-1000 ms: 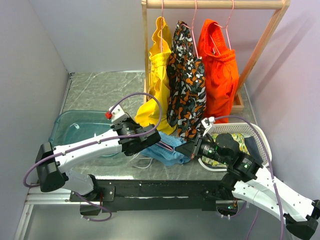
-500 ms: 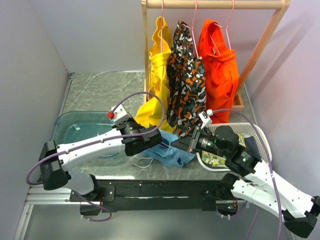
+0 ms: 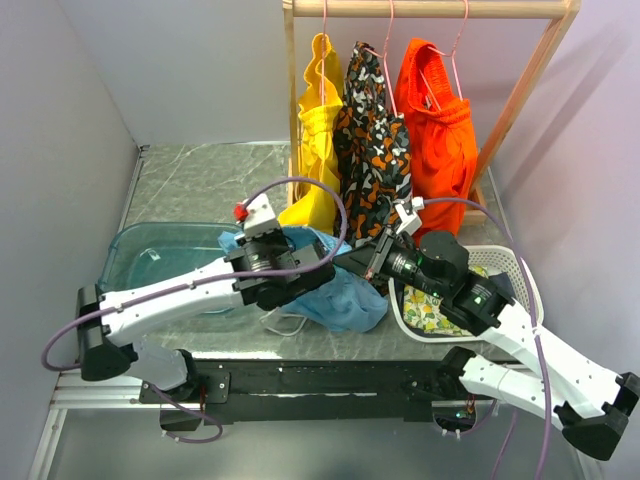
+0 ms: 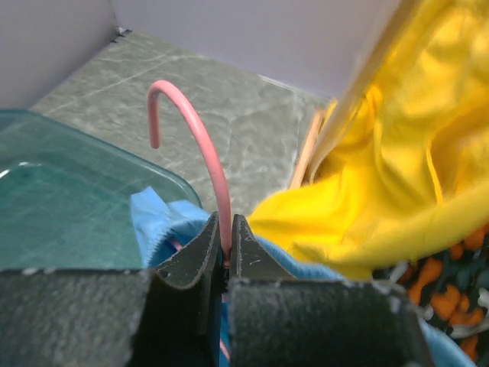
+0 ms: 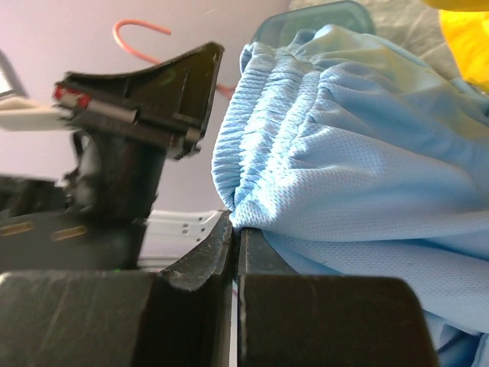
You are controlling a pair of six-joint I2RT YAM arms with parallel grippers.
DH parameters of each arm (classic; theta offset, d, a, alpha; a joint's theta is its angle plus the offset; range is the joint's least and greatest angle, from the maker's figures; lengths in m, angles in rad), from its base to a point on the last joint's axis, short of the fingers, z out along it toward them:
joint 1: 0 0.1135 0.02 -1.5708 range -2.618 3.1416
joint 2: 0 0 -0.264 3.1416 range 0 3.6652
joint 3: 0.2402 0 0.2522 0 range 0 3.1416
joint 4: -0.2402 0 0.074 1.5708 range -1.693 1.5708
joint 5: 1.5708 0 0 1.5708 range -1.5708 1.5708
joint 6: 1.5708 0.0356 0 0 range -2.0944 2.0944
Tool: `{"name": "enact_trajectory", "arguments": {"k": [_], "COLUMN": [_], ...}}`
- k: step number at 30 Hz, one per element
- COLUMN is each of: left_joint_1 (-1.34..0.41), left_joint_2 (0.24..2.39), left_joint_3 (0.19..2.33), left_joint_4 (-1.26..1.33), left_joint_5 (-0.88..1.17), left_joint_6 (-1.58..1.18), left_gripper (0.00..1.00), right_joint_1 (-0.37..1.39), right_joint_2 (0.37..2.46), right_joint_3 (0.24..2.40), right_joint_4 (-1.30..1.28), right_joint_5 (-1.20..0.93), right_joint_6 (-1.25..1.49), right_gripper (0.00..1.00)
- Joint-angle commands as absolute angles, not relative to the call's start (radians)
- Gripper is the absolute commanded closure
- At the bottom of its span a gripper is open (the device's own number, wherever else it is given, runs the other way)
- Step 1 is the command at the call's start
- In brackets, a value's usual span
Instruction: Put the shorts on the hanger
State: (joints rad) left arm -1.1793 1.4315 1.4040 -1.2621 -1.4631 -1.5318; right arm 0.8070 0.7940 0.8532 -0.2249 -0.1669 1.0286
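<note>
Left wrist view shows only the hook and neck of the hanger, a thin pink wire. Its triangle is hidden below the left gripper, whose dark, grainy pads are pinched tight on the neck. From the top external camera the hanger cannot be made out, and both grippers' tips are mostly lost in cloth. The shorts, light-blue mesh with a gathered, ribbed waistband, bunch between the arms at the near side of the table, right of the translucent teal tub. The right gripper is clamped on a fold at the waistband. Yellow fabric hangs blurred at right.
</note>
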Motion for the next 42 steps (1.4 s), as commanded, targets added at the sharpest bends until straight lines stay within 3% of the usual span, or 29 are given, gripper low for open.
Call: {"name": "enact_trajectory", "arguments": {"k": [1, 2, 3, 5, 11, 21, 24, 29, 33, 42], "left_joint_1": [-1.187, -1.175, -1.142, -1.1, -1.081, -1.075, -1.068, -1.06, -1.06, -1.06], "left_joint_2": [1.228, 1.165, 1.111, 1.037, 1.055, 1.175, 1.19, 1.19, 1.195, 1.23], "left_joint_3": [1.233, 1.163, 1.107, 1.089, 1.175, 1.354, 1.416, 1.469, 1.508, 1.612], "left_joint_4": [-0.615, -0.269, -0.214, -0.247, -0.38, -0.52, -0.569, -0.581, -0.603, -0.647], "left_joint_5": [-1.286, -1.181, -1.084, -0.933, -0.853, -0.943, -0.969, -0.919, -0.92, -0.887], "left_joint_6": [-0.74, -0.583, -0.474, -0.503, -0.517, -0.494, -0.492, -0.443, -0.422, -0.359], "left_gripper": [0.99, 0.99, 0.99, 0.99, 0.99, 0.99, 0.99, 0.99, 0.99, 0.99], "right_joint_1": [0.805, 0.807, 0.807, 0.808, 0.825, 0.908, 0.916, 0.917, 0.936, 1.092], "right_joint_2": [0.807, 0.808, 0.808, 0.807, 0.851, 0.899, 0.894, 0.9, 0.937, 1.052], "right_joint_3": [0.899, 0.902, 0.911, 0.925, 0.982, 1.169, 1.195, 1.296, 1.393, 1.551], "right_joint_4": [-0.15, -0.152, -0.159, -0.186, -0.207, -0.316, -0.359, -0.434, -0.535, -0.797], "right_joint_5": [-0.107, -0.095, -0.072, -0.042, -0.028, -0.046, -0.022, 0.035, 0.046, 0.17], "right_joint_6": [1.025, 1.02, 1.016, 0.997, 0.959, 0.789, 0.759, 0.664, 0.533, 0.267], "right_gripper": [1.0, 1.0, 1.0, 1.0, 1.0, 0.87, 0.74, 0.41, 0.34, 0.3]}}
